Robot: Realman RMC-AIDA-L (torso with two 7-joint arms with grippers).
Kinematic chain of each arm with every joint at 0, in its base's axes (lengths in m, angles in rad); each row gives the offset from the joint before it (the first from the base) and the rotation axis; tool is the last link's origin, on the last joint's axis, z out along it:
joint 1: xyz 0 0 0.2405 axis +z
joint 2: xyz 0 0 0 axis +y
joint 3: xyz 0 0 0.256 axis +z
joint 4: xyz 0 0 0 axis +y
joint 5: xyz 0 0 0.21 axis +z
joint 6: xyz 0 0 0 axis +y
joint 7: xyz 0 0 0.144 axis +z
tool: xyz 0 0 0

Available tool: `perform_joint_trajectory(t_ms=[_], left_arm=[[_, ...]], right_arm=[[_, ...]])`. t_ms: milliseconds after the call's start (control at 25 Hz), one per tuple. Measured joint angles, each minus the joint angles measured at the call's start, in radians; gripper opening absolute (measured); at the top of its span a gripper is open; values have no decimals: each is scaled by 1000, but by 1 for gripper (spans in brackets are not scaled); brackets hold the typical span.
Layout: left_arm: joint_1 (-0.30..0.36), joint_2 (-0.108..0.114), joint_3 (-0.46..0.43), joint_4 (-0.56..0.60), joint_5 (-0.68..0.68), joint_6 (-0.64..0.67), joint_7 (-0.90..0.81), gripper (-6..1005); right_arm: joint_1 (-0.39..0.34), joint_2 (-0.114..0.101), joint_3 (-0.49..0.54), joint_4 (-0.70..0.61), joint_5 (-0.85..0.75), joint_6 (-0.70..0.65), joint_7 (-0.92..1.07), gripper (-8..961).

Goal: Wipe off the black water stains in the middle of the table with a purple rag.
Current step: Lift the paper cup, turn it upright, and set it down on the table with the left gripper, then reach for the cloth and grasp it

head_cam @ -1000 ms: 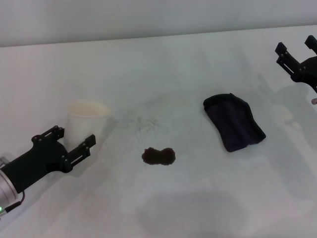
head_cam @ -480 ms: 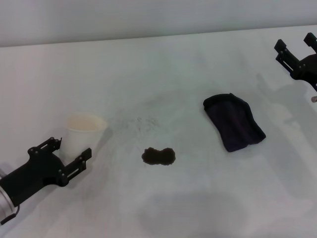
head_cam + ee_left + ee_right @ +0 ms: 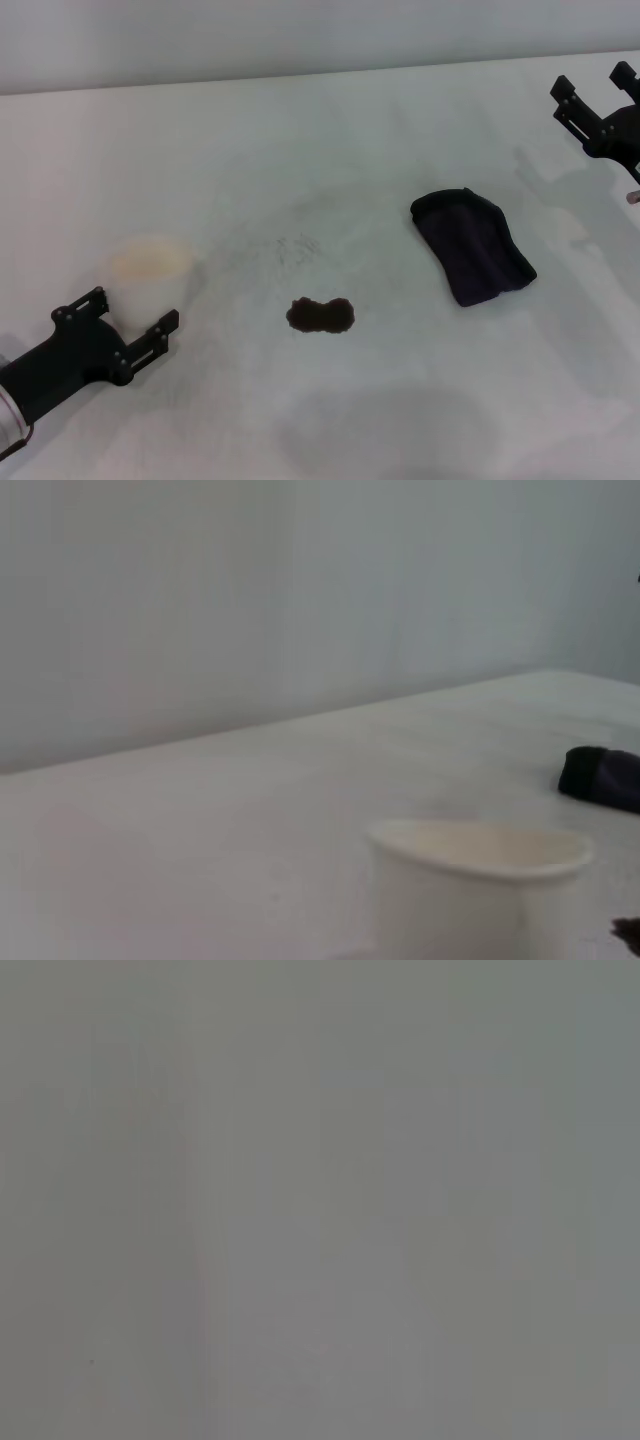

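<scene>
The black water stains form a small dark peanut-shaped blotch on the white table, near its middle. The purple rag lies flat to the right of the stains, untouched. My left gripper holds a white paper cup at the near left, far from the rag. My right gripper is open and empty at the far right edge, beyond the rag and above the table. The left wrist view shows the rag far off and an edge of the stains. The right wrist view shows only plain grey.
A white paper cup stands upright held between my left gripper's fingers and looks blurred. It fills the near part of the left wrist view. Faint grey smudges lie behind the stains.
My left gripper has drawn back toward the near left edge, staying closed on the cup. The paper cup now shows farther left and nearer. My right gripper has edged slightly farther away.
</scene>
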Motion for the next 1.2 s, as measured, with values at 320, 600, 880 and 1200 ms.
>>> perform_joint_trajectory(t_ms=[320, 600, 880, 1200], left_arm=[[1, -1, 2, -9, 9, 10, 2, 666], [3, -2, 3, -4, 11, -13, 63, 727], [-18, 0, 12, -10, 16, -7, 68, 811], [18, -2, 12, -9, 13, -4, 70, 880]], right_arm=[[1, 0, -2, 0, 0, -5, 0, 848], [1, 0, -2, 0, 0, -7, 0, 844], [0, 0, -2, 0, 0, -8, 0, 840], [0, 0, -2, 0, 0, -10, 0, 836]])
